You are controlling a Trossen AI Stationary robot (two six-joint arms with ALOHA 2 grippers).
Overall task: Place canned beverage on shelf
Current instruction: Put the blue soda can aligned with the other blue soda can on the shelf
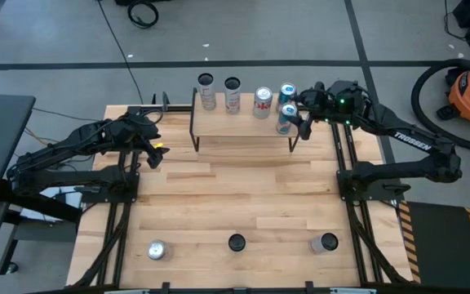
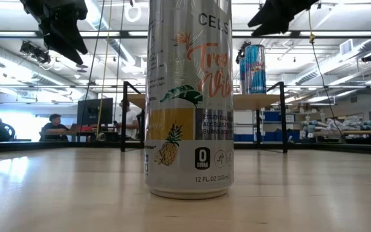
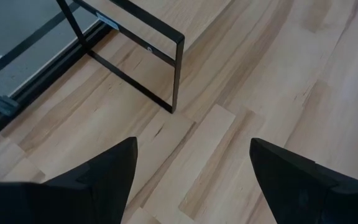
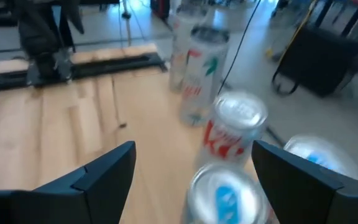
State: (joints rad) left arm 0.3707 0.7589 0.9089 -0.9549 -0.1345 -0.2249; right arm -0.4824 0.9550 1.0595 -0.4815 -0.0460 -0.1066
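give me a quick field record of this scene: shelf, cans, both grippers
shelf: wooden riser on black legs, at the table's far edge
cans on shelf: five, spread from end to end, the two blue ones one behind the other at the right end
cans on table: three along the near edge; silver one on the left, dark-topped one in the middle, one on the right
left gripper: open, empty, over bare table left of the shelf
right gripper: open, at the shelf's right end by the blue can, not gripping it

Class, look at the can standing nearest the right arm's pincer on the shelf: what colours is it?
Blue and silver can; the low view shows it best.
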